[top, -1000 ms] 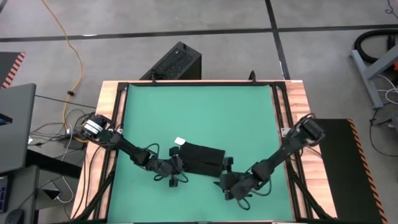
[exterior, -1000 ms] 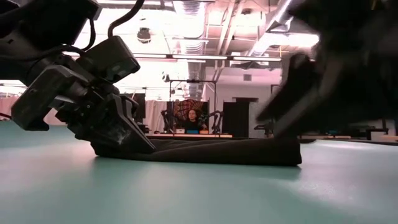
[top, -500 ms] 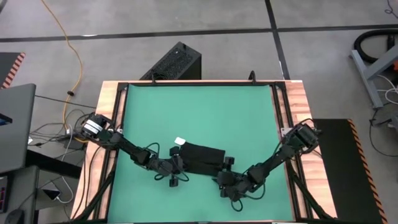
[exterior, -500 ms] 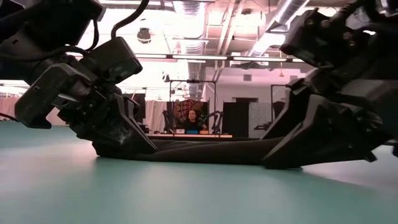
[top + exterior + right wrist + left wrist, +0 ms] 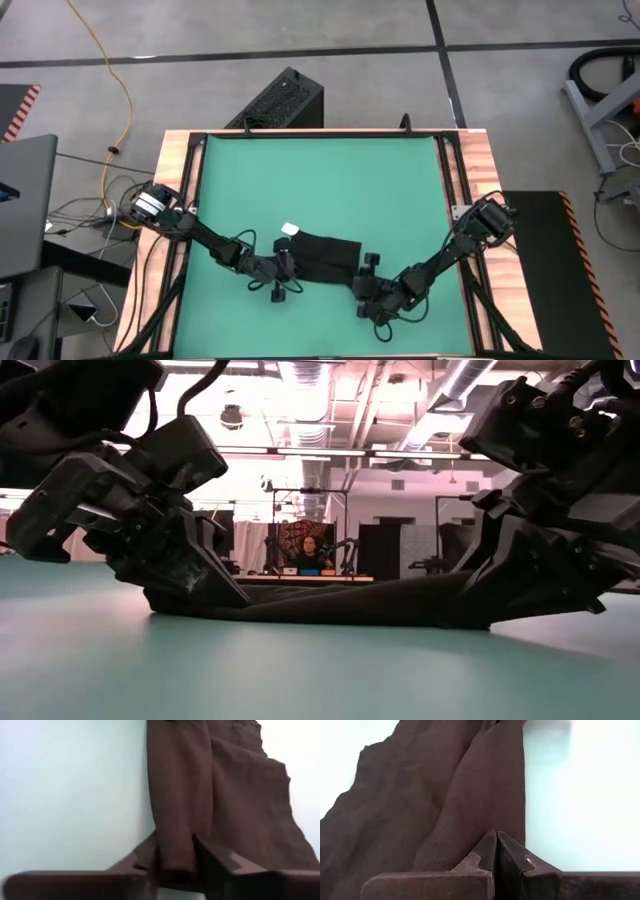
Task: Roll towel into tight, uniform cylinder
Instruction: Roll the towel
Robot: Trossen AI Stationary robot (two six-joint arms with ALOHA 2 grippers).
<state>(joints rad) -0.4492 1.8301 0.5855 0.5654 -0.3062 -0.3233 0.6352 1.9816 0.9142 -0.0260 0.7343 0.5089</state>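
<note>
The black towel lies on the green mat near the table's front. It is a low, flat strip with its near edge folded into a ridge. Its white tag sits at the far left corner. My left gripper is shut at the strip's left end. My right gripper is at the right end, with its fingers closed around the ridge. In the low view the towel stretches flat between the left gripper and the right gripper. My left gripper meets the left end of the towel's near ridge with its fingertips together, slanting down from the table's left. The tips hide any cloth between them. That end rests on the mat. My right gripper pinches the right end of the near ridge between its two fingers. It slants down from the table's right, in line with the ridge. The fold fills the gap, several layers thick, and lies on the mat.
A black ribbed box stands on the floor beyond the table's far edge. Wooden borders frame the mat, whose far half shows bare green. In the low view, a person sits far back in the room.
My right gripper has come down onto the towel's right end. In the low view that end showed as a blunt edge a second ago, and the fingers now cover it. The towel has stayed flat and in place.
</note>
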